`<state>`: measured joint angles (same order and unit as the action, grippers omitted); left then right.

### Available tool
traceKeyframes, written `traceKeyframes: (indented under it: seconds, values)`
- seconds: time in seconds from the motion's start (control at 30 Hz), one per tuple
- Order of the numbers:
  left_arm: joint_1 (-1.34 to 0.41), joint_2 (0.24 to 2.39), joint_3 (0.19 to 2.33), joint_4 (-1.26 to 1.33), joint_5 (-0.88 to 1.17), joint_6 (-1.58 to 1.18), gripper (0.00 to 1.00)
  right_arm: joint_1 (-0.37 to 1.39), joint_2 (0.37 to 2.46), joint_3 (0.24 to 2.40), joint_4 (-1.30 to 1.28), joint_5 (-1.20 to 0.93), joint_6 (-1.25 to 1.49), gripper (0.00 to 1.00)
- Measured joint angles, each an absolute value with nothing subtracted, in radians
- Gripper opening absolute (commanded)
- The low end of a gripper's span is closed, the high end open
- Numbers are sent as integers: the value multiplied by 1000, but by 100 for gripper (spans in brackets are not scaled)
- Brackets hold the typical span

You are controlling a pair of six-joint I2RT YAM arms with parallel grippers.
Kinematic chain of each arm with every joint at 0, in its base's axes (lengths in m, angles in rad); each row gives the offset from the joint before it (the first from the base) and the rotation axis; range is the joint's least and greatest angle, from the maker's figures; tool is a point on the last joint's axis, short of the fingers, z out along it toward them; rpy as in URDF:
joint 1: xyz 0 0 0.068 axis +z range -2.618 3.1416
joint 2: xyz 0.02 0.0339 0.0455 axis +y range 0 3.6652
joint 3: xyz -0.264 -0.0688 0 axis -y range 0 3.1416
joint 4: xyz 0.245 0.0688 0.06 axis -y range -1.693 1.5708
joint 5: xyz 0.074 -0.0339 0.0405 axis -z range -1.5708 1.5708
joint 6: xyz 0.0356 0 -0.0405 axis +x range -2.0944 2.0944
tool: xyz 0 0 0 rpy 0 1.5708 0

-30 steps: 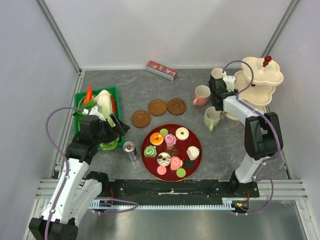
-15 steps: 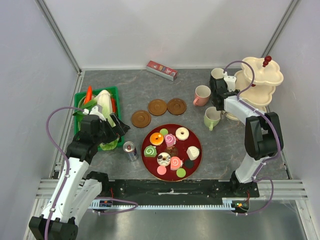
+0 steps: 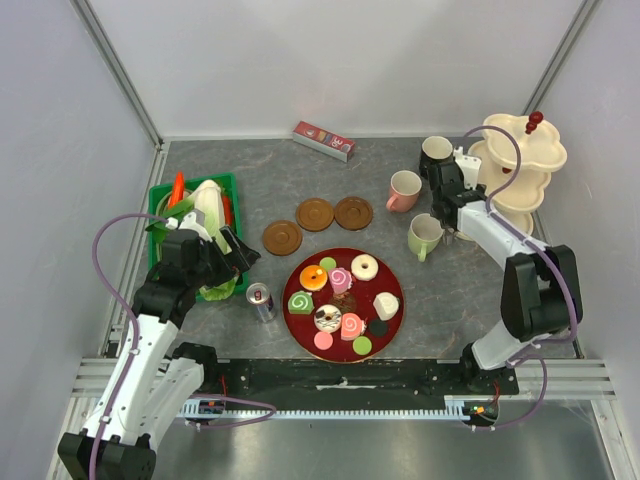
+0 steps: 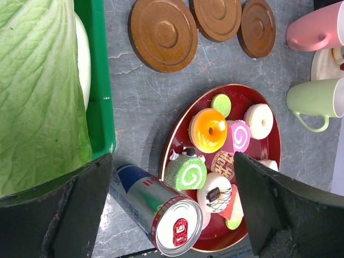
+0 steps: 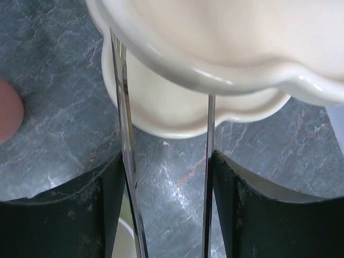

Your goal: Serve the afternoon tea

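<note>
Toy pastries [image 3: 340, 295] lie on a dark red tray [image 3: 395, 322]; they also show in the left wrist view [image 4: 208, 130]. Three brown saucers [image 3: 314, 213] lie behind the tray. The pink mug [image 3: 404, 190], the pale green mug [image 3: 424, 236] and the black mug [image 3: 436, 150] stand left of the cream three-tier stand [image 3: 525, 150]. My right gripper [image 3: 452, 205] is between the mugs and the stand. In its wrist view it [image 5: 167, 172] is part open around thin metal tongs [image 5: 124, 134] that point at the stand's lower tiers [image 5: 215, 48]. My left gripper [image 4: 173, 177] is open and empty above the can.
A drink can [image 3: 261, 301] stands left of the tray, also in the left wrist view [image 4: 156, 207]. A green crate [image 3: 160, 195] of vegetables sits at the left with a cabbage [image 4: 37, 91]. A red box [image 3: 322, 140] lies by the back wall.
My right arm has swung outward to the right, and its gripper with the tongs has shifted slightly nearer and closer to the stand. The left arm has not moved.
</note>
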<state>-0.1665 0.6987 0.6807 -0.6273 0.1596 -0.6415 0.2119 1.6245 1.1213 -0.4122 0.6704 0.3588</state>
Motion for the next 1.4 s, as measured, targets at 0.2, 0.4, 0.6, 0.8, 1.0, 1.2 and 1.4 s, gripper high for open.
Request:
traceKeyframes:
  seconds: [0.2,0.4,0.6,0.8,1.0,1.2,1.4]
  values:
    - [-167,705,681,-627,160,-641,99,212,1500,1056,-465,578,401,69]
    - [-167,705,681,-627,160,-641,99,212,1299,979,-548,487,431,69]
    - [-167,705,681,-627,163,-641,99,212,1060,950,-635,384,450,69]
    - [-167,704,681,-627,168,-641,99,212,934,1048,-699,246,444,69]
    - [-167,704,681,-627,168,-641,99,268,928,1136,-712,48,415,69]
    - [-167,706,680,-627,168,-641,99,599,1037,1169,-732,40,417,69]
    - [-167,706,680,-626,168,-641,99,828,1198,1186,-822,156,498,70]
